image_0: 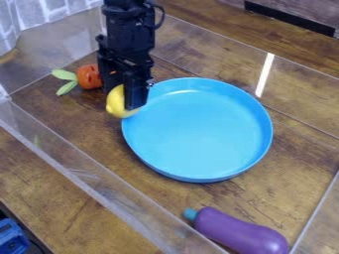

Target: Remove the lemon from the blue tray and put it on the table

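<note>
The small yellow lemon is clamped between the black fingers of my gripper, which points straight down and is shut on it. Held this way, the lemon hangs at the left rim of the big round blue tray, over the tray's edge and the dark wooden table beside it. Nothing lies inside the tray. The black arm rises from the gripper toward the top of the view.
An orange carrot with green leaves lies just left of the gripper. A purple eggplant rests near the front right. Clear acrylic walls enclose the table at the front, left and right.
</note>
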`<state>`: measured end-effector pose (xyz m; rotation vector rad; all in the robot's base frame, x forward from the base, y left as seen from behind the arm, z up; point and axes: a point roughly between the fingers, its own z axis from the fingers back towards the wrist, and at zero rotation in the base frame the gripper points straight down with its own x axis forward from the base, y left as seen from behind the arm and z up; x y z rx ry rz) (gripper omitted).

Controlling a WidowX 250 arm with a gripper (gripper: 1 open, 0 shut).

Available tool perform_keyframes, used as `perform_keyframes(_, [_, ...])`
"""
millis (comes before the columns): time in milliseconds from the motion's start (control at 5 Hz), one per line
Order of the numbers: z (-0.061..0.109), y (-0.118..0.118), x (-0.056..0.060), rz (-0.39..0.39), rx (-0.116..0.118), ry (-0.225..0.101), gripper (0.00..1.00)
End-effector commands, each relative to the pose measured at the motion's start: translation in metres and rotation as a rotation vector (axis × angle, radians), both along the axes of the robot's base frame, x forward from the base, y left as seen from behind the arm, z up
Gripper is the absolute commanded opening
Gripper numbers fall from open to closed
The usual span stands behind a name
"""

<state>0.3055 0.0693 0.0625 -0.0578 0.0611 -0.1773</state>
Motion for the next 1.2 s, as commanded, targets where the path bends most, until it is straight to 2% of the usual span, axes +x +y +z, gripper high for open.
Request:
perform_keyframes(0, [0.023, 0.009, 0.001, 0.012, 0.024, -0.073, 0.0])
perform_keyframes(400, [0.023, 0.011, -0.004, 0.003, 0.029, -0.072, 0.0])
perform_keyframes(800, [0.013, 0.031, -0.009, 0.014, 0.054, -0.035, 0.0])
perform_keyframes(1000, [0.008, 0.036, -0.011, 0.018, 0.06, -0.019, 1.0])
